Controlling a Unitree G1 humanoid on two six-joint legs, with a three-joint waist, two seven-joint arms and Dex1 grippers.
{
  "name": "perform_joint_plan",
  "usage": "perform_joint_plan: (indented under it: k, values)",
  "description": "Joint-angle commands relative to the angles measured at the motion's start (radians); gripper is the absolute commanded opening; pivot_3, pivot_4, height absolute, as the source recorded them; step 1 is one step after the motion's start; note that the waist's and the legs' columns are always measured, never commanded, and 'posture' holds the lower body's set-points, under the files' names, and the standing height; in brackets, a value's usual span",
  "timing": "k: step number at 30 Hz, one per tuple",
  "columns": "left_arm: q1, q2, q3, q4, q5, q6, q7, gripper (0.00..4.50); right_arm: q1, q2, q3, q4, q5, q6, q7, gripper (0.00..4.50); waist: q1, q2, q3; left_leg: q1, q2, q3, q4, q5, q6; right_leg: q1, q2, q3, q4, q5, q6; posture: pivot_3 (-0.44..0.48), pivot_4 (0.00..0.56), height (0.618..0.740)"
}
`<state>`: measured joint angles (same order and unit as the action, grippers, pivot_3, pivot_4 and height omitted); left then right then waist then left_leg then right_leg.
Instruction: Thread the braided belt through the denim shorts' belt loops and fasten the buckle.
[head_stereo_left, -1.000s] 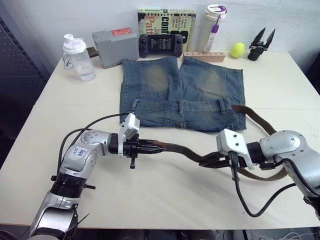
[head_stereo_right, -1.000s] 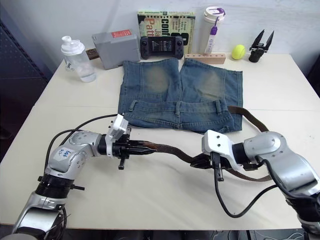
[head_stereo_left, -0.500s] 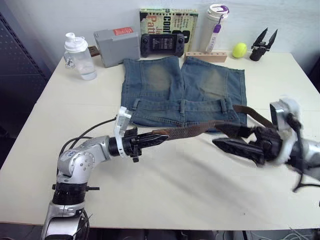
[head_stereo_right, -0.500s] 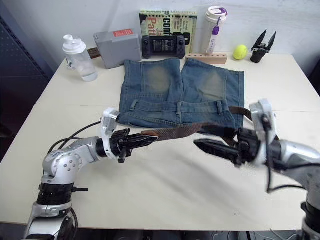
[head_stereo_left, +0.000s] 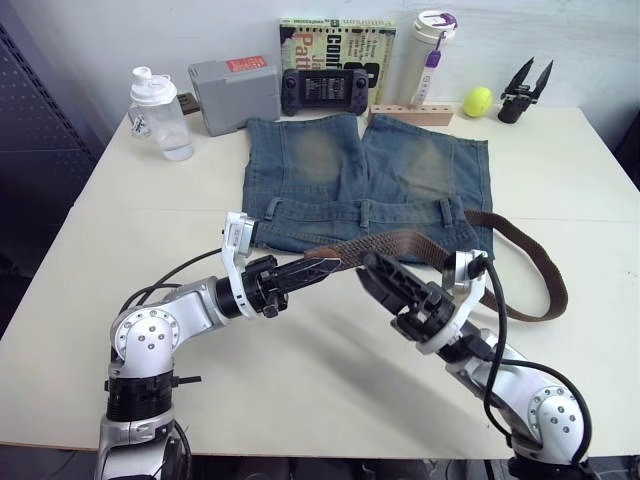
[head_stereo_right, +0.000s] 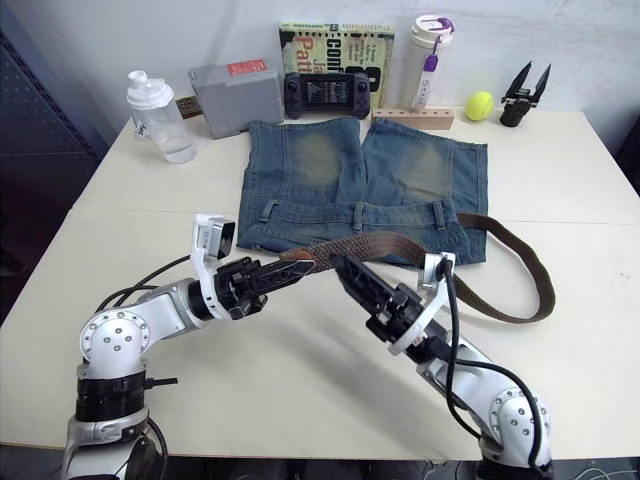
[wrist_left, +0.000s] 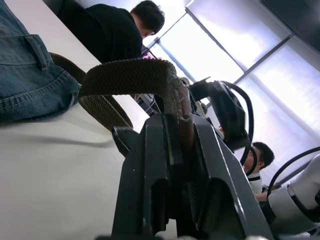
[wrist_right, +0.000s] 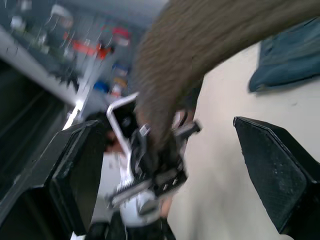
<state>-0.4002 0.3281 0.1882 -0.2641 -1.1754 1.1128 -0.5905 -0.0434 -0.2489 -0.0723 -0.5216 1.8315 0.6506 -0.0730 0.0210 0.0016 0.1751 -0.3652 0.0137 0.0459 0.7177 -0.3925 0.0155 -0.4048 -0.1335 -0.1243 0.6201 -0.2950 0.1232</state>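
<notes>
Left claw (head_stereo_left: 318, 271) clamps braided belt (head_stereo_left: 420, 240) tip; right claw (head_stereo_left: 375, 272) spread beneath strap.

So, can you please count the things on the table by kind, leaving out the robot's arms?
Clothing: 2, shorts and belt.
Drink containers: 2, shaker bottle and tumbler.
Electronics: 2, grey box and game console.
Book: 1.
Wooden block: 1.
Tennis ball: 1.
Spare black pincer: 1.
Total: 10.

Along the table's (head_stereo_left: 150, 200) twelve o'clock edge stood a shaker bottle (head_stereo_left: 157, 115), grey box (head_stereo_left: 231, 94), game controller (head_stereo_left: 322, 91), book (head_stereo_left: 336, 45), tumbler (head_stereo_left: 424, 55) (purple-lidded), and tennis ball (head_stereo_left: 476, 101).
</notes>
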Motion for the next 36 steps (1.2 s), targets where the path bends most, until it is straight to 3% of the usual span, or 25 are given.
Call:
perform_joint_plan:
  k: [1,19,22,27,29,35,36]
  values:
    - [-0.001,0.007,0.010,-0.028,-0.043,-0.006,0.012,0.00,-0.038,0.032,-0.039,-0.014,0.021,-0.079,-0.027,4.38,-0.001,0.000,0.000,0.000,0.000,0.000,0.000,0.000,0.000,0.000,0.001,0.000,0.000,0.000,0.000,0.000,0.150,0.731]
    - [-0.029,0.020,0.014,0.016,-0.043,-0.027,0.023,0.00,-0.030,0.036,-0.002,-0.017,-0.041,-0.092,-0.019,4.38,-0.001,0.000,0.000,-0.001,0.001,0.001,-0.001,0.000,0.000,-0.002,0.001,0.001,0.000,0.000,0.000,0.000,0.150,0.731]
    - [-0.021,0.024,0.014,0.004,-0.047,-0.026,0.025,0.00,-0.026,0.039,-0.008,-0.017,-0.043,-0.096,-0.014,3.52,-0.001,0.000,0.000,-0.001,0.001,0.002,-0.001,0.000,0.000,-0.002,0.001,0.001,0.000,0.000,0.000,0.000,0.150,0.731]
    - [-0.015,0.028,0.013,-0.005,-0.054,-0.025,0.031,0.00,-0.030,0.046,-0.008,-0.020,-0.043,-0.102,-0.017,0.84,-0.001,0.000,0.000,-0.001,0.001,0.002,-0.001,0.000,0.000,-0.002,0.001,0.002,0.000,0.000,0.000,0.000,0.150,0.731]
    - [-0.015,0.033,0.008,-0.008,-0.048,-0.026,0.030,0.00,-0.035,0.054,-0.006,-0.019,-0.043,-0.107,-0.017,0.04,-0.001,0.000,0.000,-0.001,0.001,0.002,-0.001,0.000,0.000,-0.002,0.001,0.002,0.000,0.000,0.000,0.000,0.150,0.731]
    - [-0.024,0.057,-0.033,-0.022,0.016,-0.056,0.018,0.00,-0.046,0.072,0.000,-0.018,-0.044,-0.115,-0.013,0.04,-0.001,0.000,0.000,-0.001,0.001,0.002,-0.001,0.000,0.000,-0.003,0.001,0.002,0.000,0.000,0.000,0.000,0.150,0.731]
    - [-0.025,0.058,-0.037,-0.017,0.029,-0.066,0.021,0.74,-0.046,0.074,-0.002,-0.020,-0.046,-0.117,-0.009,0.00,-0.001,0.000,0.000,-0.001,0.001,0.002,-0.001,0.000,0.000,-0.003,0.001,0.002,0.000,0.000,0.000,0.000,0.150,0.731]
